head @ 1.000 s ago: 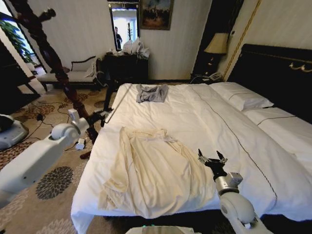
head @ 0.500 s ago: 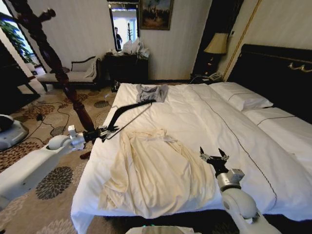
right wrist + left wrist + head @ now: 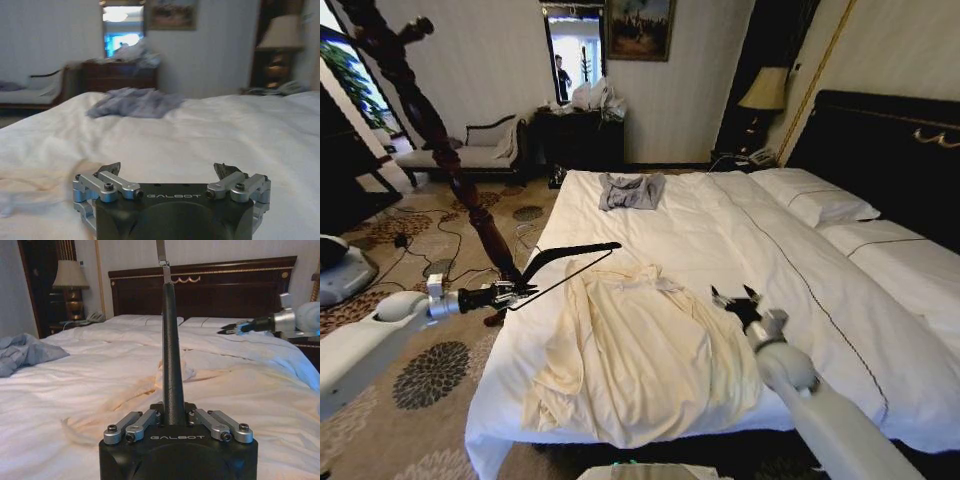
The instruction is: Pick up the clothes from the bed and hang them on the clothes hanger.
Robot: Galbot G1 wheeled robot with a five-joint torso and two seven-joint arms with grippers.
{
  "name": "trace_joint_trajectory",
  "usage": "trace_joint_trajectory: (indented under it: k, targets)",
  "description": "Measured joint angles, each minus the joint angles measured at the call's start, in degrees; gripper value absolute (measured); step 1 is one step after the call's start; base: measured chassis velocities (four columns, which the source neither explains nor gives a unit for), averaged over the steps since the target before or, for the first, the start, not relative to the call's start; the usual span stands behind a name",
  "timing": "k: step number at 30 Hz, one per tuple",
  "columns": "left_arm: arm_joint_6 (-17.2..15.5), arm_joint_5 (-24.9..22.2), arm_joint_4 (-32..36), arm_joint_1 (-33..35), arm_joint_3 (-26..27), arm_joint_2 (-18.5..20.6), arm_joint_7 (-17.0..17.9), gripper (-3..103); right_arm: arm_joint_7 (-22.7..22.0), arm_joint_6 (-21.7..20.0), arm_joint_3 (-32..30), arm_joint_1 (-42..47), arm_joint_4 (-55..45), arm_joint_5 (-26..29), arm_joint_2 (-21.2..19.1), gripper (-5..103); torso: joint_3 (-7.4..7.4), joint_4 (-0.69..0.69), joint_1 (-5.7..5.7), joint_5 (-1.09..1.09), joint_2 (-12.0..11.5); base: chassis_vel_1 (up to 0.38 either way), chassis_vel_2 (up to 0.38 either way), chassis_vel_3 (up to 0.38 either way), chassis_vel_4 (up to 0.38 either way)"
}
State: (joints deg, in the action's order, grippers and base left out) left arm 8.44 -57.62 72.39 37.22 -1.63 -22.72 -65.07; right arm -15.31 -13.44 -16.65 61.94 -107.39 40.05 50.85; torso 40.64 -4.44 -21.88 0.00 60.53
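Hanger (image 3: 565,262) in left gripper (image 3: 512,293) (right gripper (image 3: 737,300) open) beside clothes (image 3: 640,350).

A small grey garment (image 3: 631,190) lies crumpled at the bed's far end.

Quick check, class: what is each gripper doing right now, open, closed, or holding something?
Left gripper: closed on the clothes hanger, beside the bed.
Right gripper: open, empty, over the bed by the clothes.
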Motion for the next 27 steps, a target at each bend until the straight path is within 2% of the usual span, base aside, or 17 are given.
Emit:
trace_joint_trajectory:
  k: [3, 4, 8, 9, 11, 14, 17, 25, 27]
  targets:
    - [-0.02, -0.25, 0.48, 1.0, 0.49, 0.73, 0.02, 18, 1.09, -0.02, 8.2, -7.51, 3.97, 0.97, 1.51, 100, 0.0, 0.0, 0.0, -0.01, 0.0, 0.0, 0.0, 0.0, 0.0]
    - [-0.02, -0.25, 0.48, 1.0, 0.49, 0.73, 0.02, 18, 1.09, -0.02, 8.2, -7.51, 3.97, 0.97, 1.51, 100, 0.0, 0.0, 0.0, -0.01, 0.0, 0.0, 0.0, 0.0, 0.0]
    - [-0.11, -0.47, 1.18, 1.79, 0.66, 1.3, 0.2, 18, 1.34, -0.26, 15.25, -13.83, 8.68, 3.21, 4.91, 100, 0.0, -0.02, 0.0, 0.0, 0.0, 0.0, 0.0, 0.0, 0.0]
    - [-0.11, -0.47, 1.18, 1.79, 0.66, 1.3, 0.2, 18, 1.34, -0.26, 15.25, -13.83, 8.68, 3.21, 4.91, 100, 0.0, -0.02, 0.0, 0.0, 0.0, 0.0, 0.0, 0.0, 0.0]
    - [-0.17, -0.56, 1.27, 1.93, 0.66, 1.37, 0.29, 18, 0.66, -1.55, 16.61, -15.94, 10.46, 7.07, 7.04, 100, -0.01, -0.02, 0.0, -0.01, 0.0, 0.0, 0.0, 0.0, 0.0]
    - [-0.45, -0.61, 1.33, 1.96, 0.66, 1.37, 0.39, 18, 0.67, -1.75, 17.62, -17.25, 12.16, 7.68, 8.32, 100, -0.01, -0.01, 0.0, -0.01, 0.0, 0.0, 0.0, 0.0, 0.0]
    - [-1.66, -1.37, 1.67, 2.0, 0.39, 1.54, 0.54, 18, 1.3, -1.53, 20.49, -19.52, 15.43, 5.98, 9.44, 100, -0.01, -0.03, 0.0, 0.0, 0.0, 0.0, 0.0, 0.0, 0.0]
    - [-1.94, -2.09, 1.47, 1.99, 0.18, 1.37, 0.7, 18, 1.53, 0.02, 23.29, -22.3, 21.04, 4.1, 12.3, 101, -0.01, -0.02, 0.0, -0.01, 0.0, 0.0, 0.0, 0.0, 0.0]
    - [-1.97, -2.09, 1.45, 2.07, 0.09, 1.33, 0.71, 18, 1.64, 0.31, 24.33, -23.41, 22.89, 2.89, 13.66, 98, -0.01, -0.01, 0.0, -0.01, 0.0, 0.0, 0.0, 0.0, 0.0]
